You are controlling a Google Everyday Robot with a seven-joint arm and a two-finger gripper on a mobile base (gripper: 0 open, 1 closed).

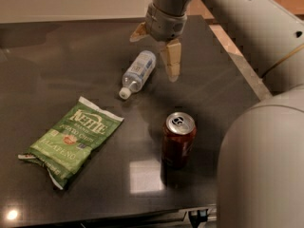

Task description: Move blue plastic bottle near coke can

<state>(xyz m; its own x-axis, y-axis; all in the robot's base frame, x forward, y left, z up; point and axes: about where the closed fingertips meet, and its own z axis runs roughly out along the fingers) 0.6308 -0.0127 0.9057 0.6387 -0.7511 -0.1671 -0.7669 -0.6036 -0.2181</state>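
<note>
The blue plastic bottle [137, 71] lies on its side on the dark table [71, 70], white cap pointing to the front left. The coke can [178, 139] stands upright to the front right of it, well apart from it. My gripper [155, 48] hangs over the bottle's far end with its fingers spread. One tan finger [171, 61] is just right of the bottle's base and the other [138, 32] is behind it to the left. The gripper is open and holds nothing.
A green Kettle chips bag [71, 139] lies flat at the front left. The table's right edge [242, 75] runs well to the right of the can. My arm's large grey body [266, 165] fills the right side of the view.
</note>
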